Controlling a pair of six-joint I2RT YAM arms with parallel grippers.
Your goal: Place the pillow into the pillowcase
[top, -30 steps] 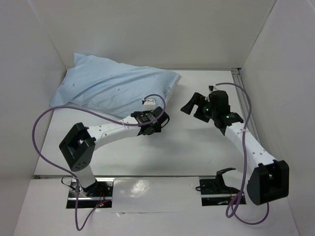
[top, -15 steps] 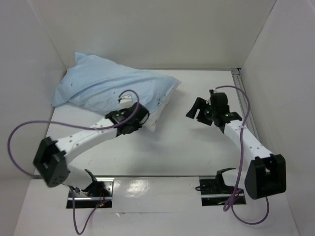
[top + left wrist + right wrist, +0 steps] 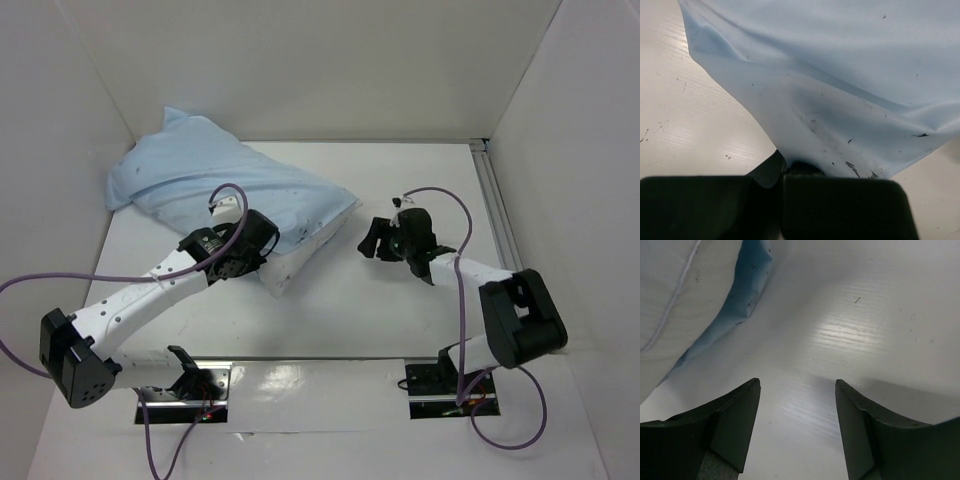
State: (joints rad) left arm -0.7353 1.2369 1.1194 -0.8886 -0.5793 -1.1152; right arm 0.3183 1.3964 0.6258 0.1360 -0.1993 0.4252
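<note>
No legible text, no labels, brands, numbers or signs in any view, dark specks on pillowcase (image 3: 840,75) not characters

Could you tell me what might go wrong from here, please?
1. The left gripper pinches only a thin fold of the pillowcase; a hard pull could slip it free.
2. The white end of the pillow sticks out, and the right gripper is open beside it, holding nothing, so a one-sided pull may drag the whole bundle.
</note>
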